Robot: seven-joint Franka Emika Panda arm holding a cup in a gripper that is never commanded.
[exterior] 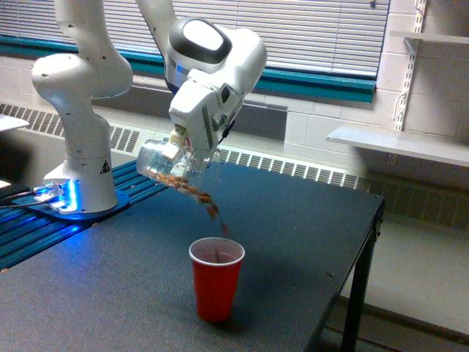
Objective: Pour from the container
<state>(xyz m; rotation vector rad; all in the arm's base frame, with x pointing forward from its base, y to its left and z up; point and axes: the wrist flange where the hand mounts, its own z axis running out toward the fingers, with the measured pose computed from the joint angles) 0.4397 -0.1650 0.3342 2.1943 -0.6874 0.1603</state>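
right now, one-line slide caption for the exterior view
Gripper tips the clear container, nuts falling toward the red cup on the dark table.

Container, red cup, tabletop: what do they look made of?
Container: clear, thin plastic by the look; the brown pieces inside show through its wall.
Red cup: opaque plastic, smooth red outside with a pale rim; likely a disposable party cup.
Tabletop: dark, matte, faintly speckled surface, possibly laminate; the core material cannot be told.
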